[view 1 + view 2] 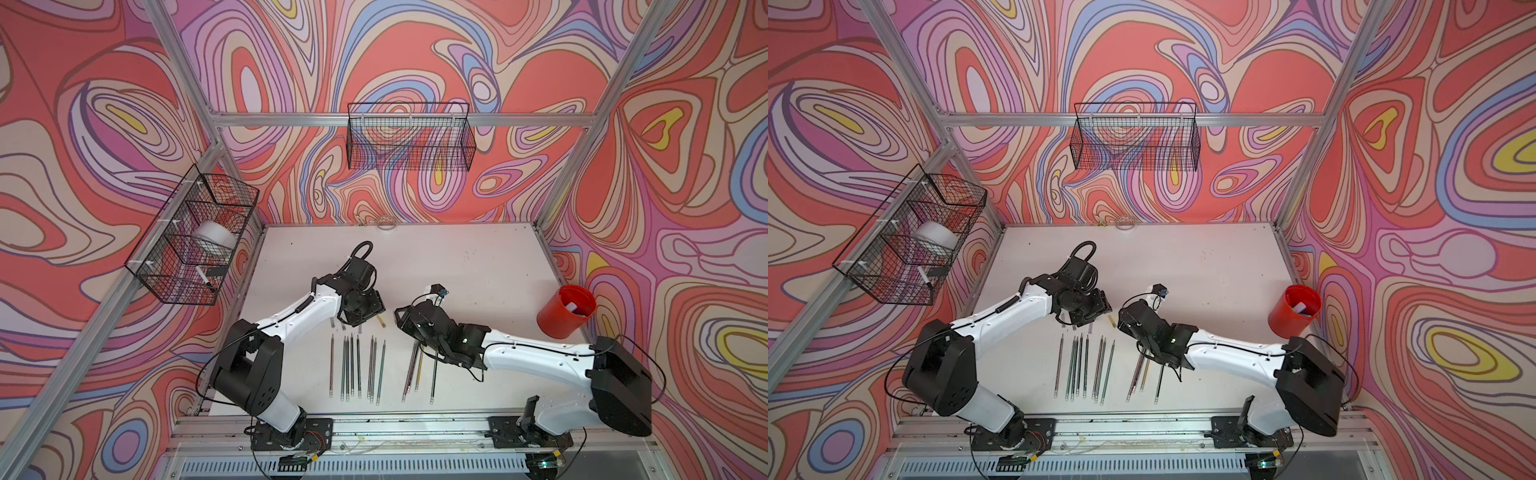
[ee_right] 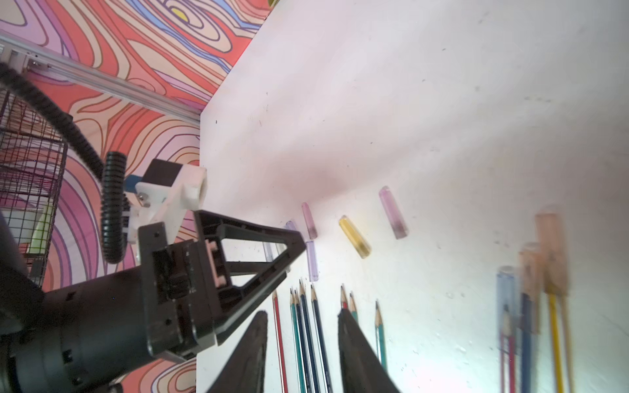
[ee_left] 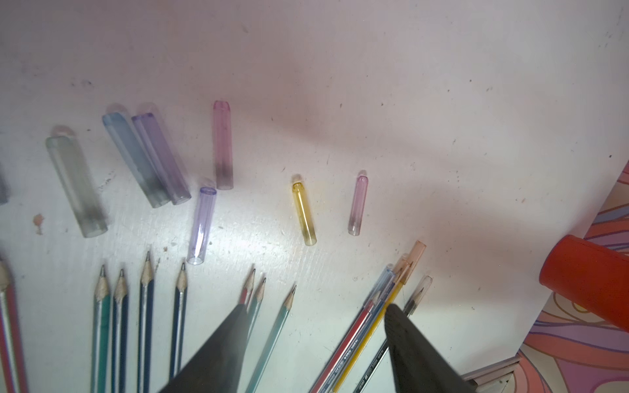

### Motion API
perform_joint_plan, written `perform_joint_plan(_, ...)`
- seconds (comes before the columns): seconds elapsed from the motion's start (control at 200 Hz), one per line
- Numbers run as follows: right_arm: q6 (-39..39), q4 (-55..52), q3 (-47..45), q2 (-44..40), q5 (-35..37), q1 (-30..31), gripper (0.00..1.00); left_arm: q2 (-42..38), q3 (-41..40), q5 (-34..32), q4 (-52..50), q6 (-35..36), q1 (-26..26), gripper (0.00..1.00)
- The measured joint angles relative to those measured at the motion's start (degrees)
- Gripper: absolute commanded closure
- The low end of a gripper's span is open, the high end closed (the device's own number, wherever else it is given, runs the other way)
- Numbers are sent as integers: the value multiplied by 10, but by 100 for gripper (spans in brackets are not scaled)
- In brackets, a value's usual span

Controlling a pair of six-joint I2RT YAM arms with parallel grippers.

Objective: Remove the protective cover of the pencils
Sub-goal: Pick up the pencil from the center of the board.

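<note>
Several bare pencils lie in a row on the white table, tips pointing away from the arms' bases. To their right lie a few pencils with the protective cover on their tips. Loose covers, grey, blue, purple, pink, lavender and yellow, lie beyond the tips. My left gripper hovers open over the pencil tips, holding nothing. My right gripper is open above the bare pencils, also holding nothing. The capped pencils look blurred in the right wrist view.
A red cup stands at the table's right edge with something pale inside. Wire baskets hang on the back wall and the left wall; the left one holds a white roll and a marker. The left gripper is close beside my right fingers.
</note>
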Motion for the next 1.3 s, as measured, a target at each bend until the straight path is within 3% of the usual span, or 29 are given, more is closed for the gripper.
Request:
perform_joint_plan(0.25, 53, -189, 14, -5, -13, 4, 73, -99, 3, -11, -29, -27, -1, 27)
perform_joint_plan(0.401, 79, -252, 34, 31, -40, 34, 76, -162, 1, -26, -28, -43, -1, 27)
perform_joint_plan(0.571, 93, -269, 43, 73, -64, 61, 76, -151, 1, -27, -31, -45, -1, 28)
perform_joint_plan(1.302, 93, -266, 64, 155, -109, 62, 76, -145, 1, -30, -36, -45, -1, 28)
